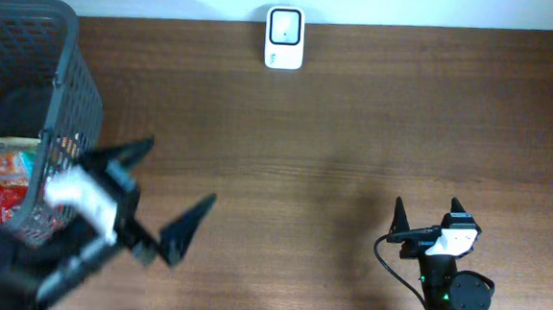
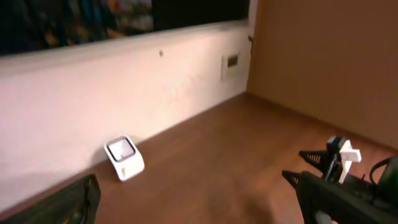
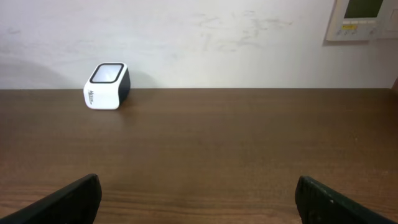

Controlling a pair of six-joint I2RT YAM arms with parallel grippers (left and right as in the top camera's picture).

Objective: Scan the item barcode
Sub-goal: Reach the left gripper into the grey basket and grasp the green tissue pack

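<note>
The left hand (image 1: 181, 171) is hanging over the table (image 1: 355, 131) with its fingers spread wide and holding nothing. The right hand (image 1: 428, 205) is likewise standing wide and empty, well off to the right. The packets (image 1: 6, 172), one yellow-orange and one red, are lying in the basket (image 1: 79, 76) just to the left of the left hand, touching each other. The scanner (image 1: 285, 26) is sitting far ahead of both hands, roughly between them, against the wall.

Several things are looking risky. Reaching leftward, the left hand is likely to be catching a finger on the basket's mesh wall or rim and dragging the basket. Because the packets are touching, a wide grasp could be taking both, or pinching only loose film that slips. The packets appear soft, so squeezing could be creasing the barcode. No barcode is showing, so it may be ending up turned away from the scanner window.

Print is showing on the packets and on the scanner's side, and a wall panel (image 3: 364, 18) is carrying a yellow label, but none of it is legible.
</note>
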